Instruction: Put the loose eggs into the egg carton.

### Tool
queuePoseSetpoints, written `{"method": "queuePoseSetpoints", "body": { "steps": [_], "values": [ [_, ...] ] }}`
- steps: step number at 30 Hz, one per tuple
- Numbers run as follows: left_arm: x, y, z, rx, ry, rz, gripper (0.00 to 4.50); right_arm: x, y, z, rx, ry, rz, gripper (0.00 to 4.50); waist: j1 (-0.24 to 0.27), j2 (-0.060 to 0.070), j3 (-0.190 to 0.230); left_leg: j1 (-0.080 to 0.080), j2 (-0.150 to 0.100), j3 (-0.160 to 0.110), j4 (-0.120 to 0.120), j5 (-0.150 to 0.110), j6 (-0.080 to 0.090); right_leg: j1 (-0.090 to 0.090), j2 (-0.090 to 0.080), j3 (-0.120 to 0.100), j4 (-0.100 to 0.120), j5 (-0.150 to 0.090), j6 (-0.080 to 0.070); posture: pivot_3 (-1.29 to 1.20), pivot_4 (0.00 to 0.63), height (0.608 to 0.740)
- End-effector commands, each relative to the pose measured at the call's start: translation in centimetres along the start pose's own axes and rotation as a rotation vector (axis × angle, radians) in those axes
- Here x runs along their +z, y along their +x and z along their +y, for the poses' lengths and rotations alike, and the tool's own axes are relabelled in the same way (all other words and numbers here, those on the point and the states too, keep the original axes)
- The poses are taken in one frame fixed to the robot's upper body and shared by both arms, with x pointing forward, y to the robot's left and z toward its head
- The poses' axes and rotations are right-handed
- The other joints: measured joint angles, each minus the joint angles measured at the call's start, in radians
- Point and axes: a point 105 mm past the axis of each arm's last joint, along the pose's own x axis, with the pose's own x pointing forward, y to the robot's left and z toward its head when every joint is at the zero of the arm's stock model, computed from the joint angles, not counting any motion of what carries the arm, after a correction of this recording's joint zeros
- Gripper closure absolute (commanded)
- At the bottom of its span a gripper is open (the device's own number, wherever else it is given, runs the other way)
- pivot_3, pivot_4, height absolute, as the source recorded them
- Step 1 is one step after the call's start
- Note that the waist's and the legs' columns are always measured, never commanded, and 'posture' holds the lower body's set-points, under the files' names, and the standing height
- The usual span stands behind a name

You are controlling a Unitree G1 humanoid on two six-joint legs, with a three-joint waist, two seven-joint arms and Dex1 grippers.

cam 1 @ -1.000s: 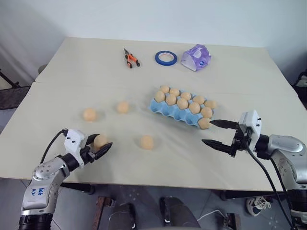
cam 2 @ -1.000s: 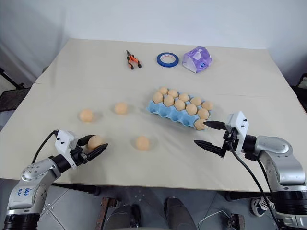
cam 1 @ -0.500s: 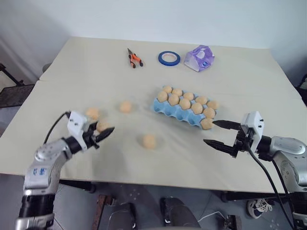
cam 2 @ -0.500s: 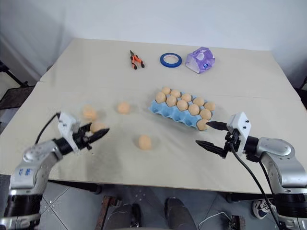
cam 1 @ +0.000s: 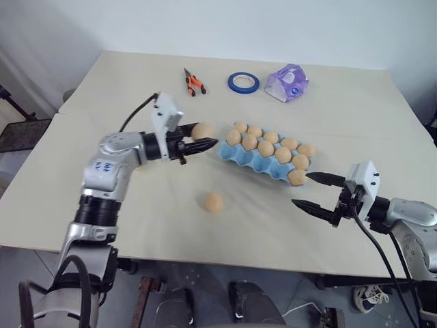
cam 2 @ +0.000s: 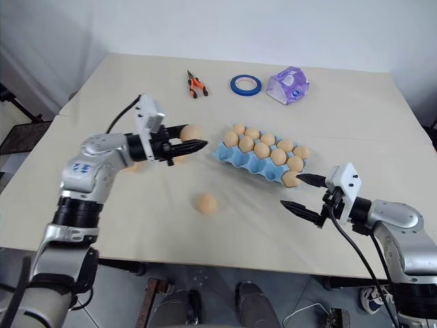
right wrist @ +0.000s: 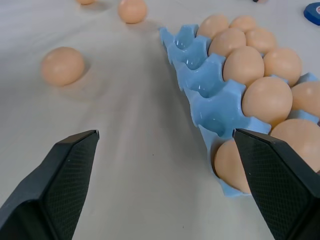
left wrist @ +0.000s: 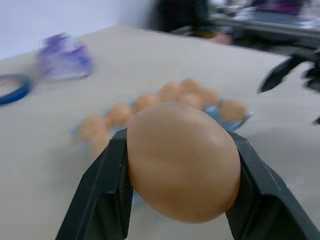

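My left gripper [cam 1: 203,134] is shut on a pale orange-tan egg [left wrist: 182,160] and holds it level in the air, just off the left end of the light blue egg carton [cam 1: 250,161]. The carton holds several eggs, and four cups in its near row [right wrist: 202,67] are empty. One loose egg [cam 1: 214,201] lies on the table in front of the carton. Two more loose eggs [right wrist: 132,10] lie farther left. My right gripper [cam 1: 301,189] hovers open at the carton's right end with nothing between its fingers.
At the back of the table lie orange-handled pliers [cam 1: 191,82], a blue tape roll [cam 1: 244,83] and a purple-and-white packet [cam 1: 287,81]. The table's front edge runs just below both arms.
My left gripper shut on the egg at the front left of the table, lifted it and carried it right to the carton's left end. The right arm stayed put.
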Motion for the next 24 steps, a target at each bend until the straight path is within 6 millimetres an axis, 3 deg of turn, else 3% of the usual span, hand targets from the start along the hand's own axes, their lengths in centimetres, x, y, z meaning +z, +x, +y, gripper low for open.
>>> {"method": "queuePoseSetpoints", "body": {
  "steps": [1,7,14,24],
  "values": [
    [0.7,2.8,-1.0,-0.11,0.037,-0.017,2.52,1.3,-1.0,-0.1,-0.04,-0.044,-0.038,0.0,-0.001,0.0,0.0,0.0,0.0,0.0,0.0,0.0,0.0,0.0,0.0,0.0,0.0,0.0,0.0,0.0,0.15,0.74],
    [-0.7,8.2,-2.2,-0.197,0.019,0.006,2.52,1.1,-2.3,0.1,-0.101,-0.044,-0.026,0.0,-0.003,0.001,0.0,0.0,0.0,0.0,0.002,-0.001,0.001,0.0,0.001,0.002,0.001,0.0,0.001,0.0,0.15,0.74],
    [-1.4,11.9,-3.4,-0.231,0.034,0.014,2.52,0.8,-3.1,0.9,-0.143,-0.034,-0.017,0.0,-0.004,0.001,0.0,-0.001,0.0,0.0,0.003,-0.005,0.006,-0.001,0.001,0.003,0.0,0.0,0.002,0.0,0.15,0.74],
    [-2.5,13.7,-3.9,-0.204,0.047,0.068,2.52,0.6,-3.6,1.5,-0.176,-0.022,-0.012,0.0,-0.003,0.001,0.001,-0.002,0.0,0.0,0.003,-0.006,0.008,-0.001,0.001,0.002,-0.001,0.0,0.002,0.0,0.15,0.74]
  ]
}}
